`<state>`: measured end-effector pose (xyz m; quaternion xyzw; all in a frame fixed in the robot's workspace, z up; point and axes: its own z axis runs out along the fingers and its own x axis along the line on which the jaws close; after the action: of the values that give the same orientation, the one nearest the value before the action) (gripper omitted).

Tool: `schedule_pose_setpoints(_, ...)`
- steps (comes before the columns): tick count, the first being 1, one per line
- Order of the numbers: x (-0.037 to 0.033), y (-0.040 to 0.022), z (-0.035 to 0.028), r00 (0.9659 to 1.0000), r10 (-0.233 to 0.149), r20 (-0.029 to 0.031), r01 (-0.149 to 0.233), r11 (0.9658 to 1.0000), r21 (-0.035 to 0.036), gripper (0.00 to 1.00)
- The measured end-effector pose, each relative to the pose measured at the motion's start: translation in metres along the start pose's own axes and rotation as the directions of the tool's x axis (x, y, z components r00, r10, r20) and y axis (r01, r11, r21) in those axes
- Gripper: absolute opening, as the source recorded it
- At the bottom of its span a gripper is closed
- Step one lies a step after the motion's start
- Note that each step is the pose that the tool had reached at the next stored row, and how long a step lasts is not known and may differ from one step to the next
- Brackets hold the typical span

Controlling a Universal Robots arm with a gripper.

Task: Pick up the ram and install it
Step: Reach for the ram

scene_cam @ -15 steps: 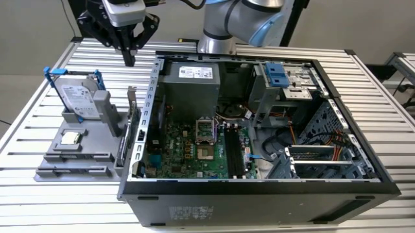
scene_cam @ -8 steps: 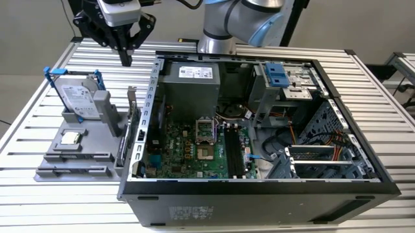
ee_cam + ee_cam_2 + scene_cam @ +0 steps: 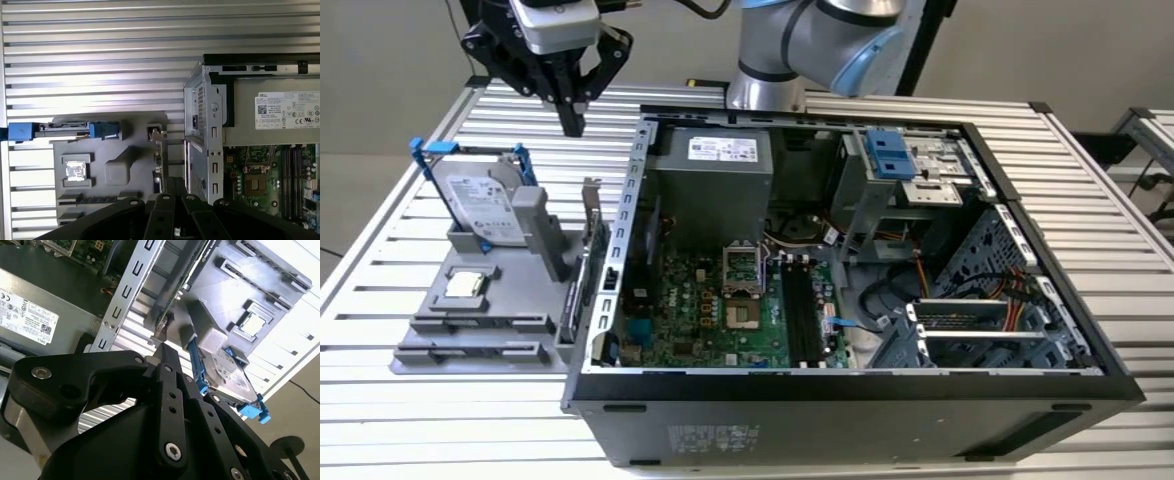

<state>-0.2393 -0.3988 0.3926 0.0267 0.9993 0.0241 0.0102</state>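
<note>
Holds the black gripper [image 3: 571, 122] high at the exterior view's left, pointed straight down. Presses the fingers [image 3: 168, 371] together at the tips. Rises as a grey, blue-capped arm [image 3: 781, 45] further to the exterior view's right.

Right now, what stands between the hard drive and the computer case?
In the exterior view, a thin card stands on edge in the gray holder, between the hard drive and the case wall.
</note>
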Motion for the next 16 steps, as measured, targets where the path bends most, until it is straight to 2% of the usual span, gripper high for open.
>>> schedule_pose_setpoints(16, 0.0104, -0.0006, -0.0002, 1.0000, -0.005, -0.0003, 0.005, 1.0000, -0.0001, 0.00)
